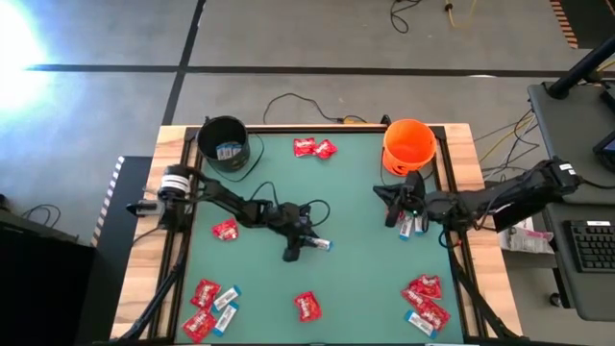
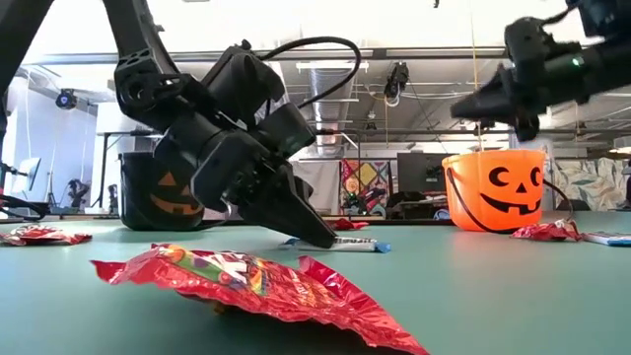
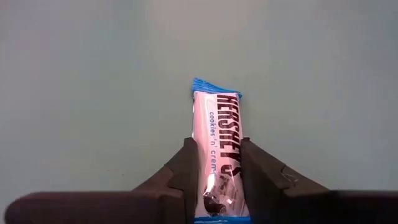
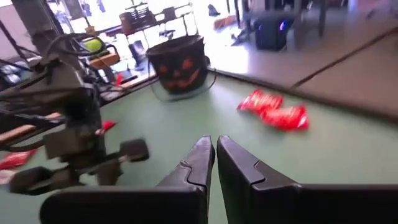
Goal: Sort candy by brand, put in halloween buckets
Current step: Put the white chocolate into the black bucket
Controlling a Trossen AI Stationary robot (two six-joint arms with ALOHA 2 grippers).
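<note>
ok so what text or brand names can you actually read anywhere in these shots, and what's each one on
"HERSHEY'S": on the white-and-blue bar between the left gripper fingers.
"cookies 'n' crem...": smaller print on the same bar, its end lost in glare and crinkles.
Red packet near the low camera: print too blurred to read.
Orange bucket and black bucket: pumpkin faces only, no words.
Other candy on the table: too small to read.

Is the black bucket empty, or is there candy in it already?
Not empty. The high view looks down into the black bucket and shows white-and-blue wrappers at its bottom. How many cannot be told.
</note>
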